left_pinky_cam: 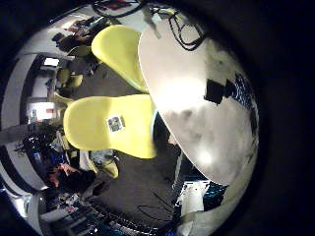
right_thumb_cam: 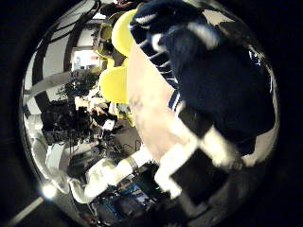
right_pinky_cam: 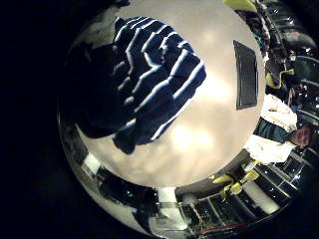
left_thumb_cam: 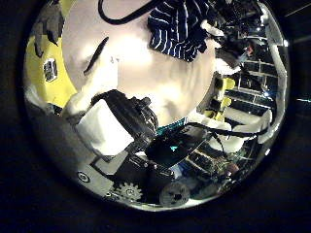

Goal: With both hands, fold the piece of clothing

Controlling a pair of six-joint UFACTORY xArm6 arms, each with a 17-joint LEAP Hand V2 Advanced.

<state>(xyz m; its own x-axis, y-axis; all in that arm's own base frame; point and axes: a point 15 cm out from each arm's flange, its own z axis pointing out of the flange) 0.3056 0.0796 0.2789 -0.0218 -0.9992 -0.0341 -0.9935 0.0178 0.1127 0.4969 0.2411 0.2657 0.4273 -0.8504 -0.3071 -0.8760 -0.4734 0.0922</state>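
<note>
A dark garment with light stripes (right_pinky_cam: 150, 75) lies bunched on the pale round table (right_pinky_cam: 199, 139), and it fills much of the right little finger side palm view. In the right thumb side view the garment (right_thumb_cam: 218, 76) is close, and my right hand (right_thumb_cam: 194, 156) grips the cloth with bent fingers. In the left thumb side view the garment (left_thumb_cam: 180, 29) lies farther off on the table (left_thumb_cam: 117, 49). My left hand (left_thumb_cam: 126, 121) hangs relaxed over bare table and holds nothing.
A flat black rectangular object (right_pinky_cam: 245, 75) lies on the table beside the garment. A small dark object (left_pinky_cam: 215, 91) sits on the table (left_pinky_cam: 187, 88). Yellow chairs (left_pinky_cam: 113, 123) stand at the table's edge, with room clutter beyond.
</note>
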